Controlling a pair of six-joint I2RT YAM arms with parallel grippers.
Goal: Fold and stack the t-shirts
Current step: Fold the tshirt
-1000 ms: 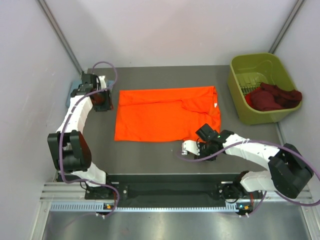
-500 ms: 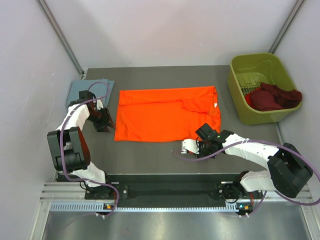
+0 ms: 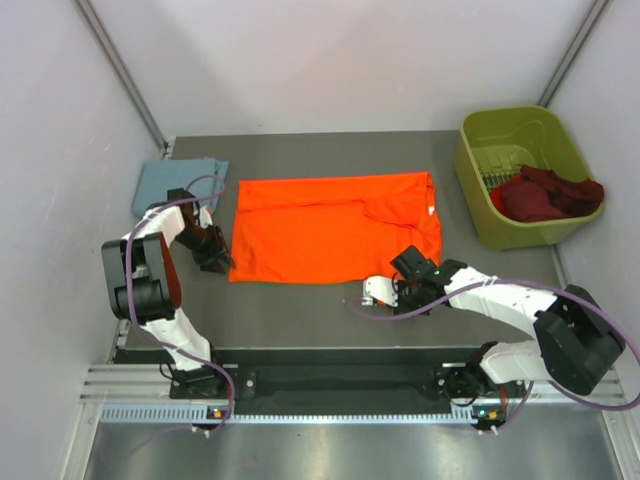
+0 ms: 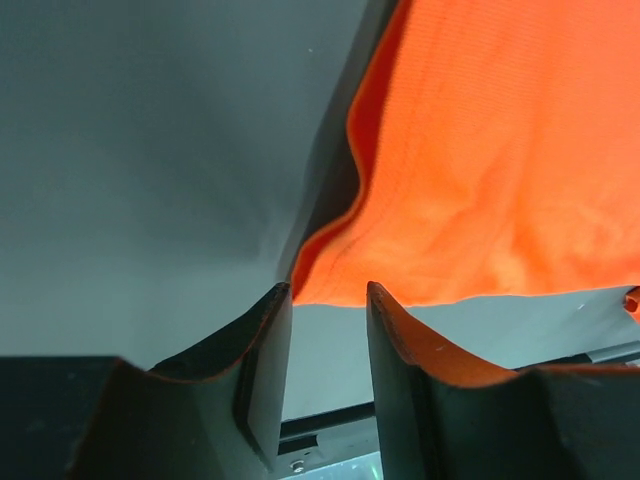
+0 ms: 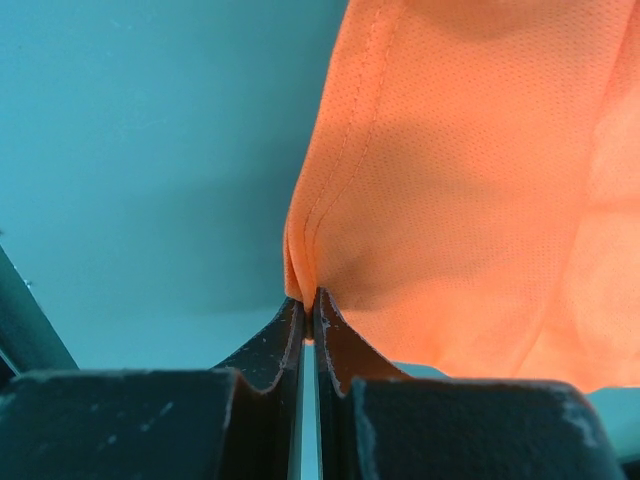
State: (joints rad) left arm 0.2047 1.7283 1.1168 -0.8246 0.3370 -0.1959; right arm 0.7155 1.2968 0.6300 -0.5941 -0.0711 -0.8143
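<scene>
An orange t-shirt [image 3: 330, 228] lies folded flat in the middle of the table. My left gripper [image 3: 222, 262] is at its near-left corner. In the left wrist view the gripper [image 4: 328, 300] is open, and the corner of the shirt [image 4: 480, 180] shows between the fingertips. My right gripper [image 3: 408, 276] is at the shirt's near-right corner. In the right wrist view the gripper [image 5: 310, 305] is shut on a pinched fold of the shirt's hem [image 5: 470, 180].
A folded grey-blue shirt [image 3: 172, 180] lies at the far left of the table. A green bin [image 3: 472, 180] at the far right holds a crumpled dark red shirt [image 3: 545, 192]. White walls close in both sides.
My left arm has come from over the grey-blue shirt toward me, to the orange shirt's near-left corner. The right gripper has hardly moved.
</scene>
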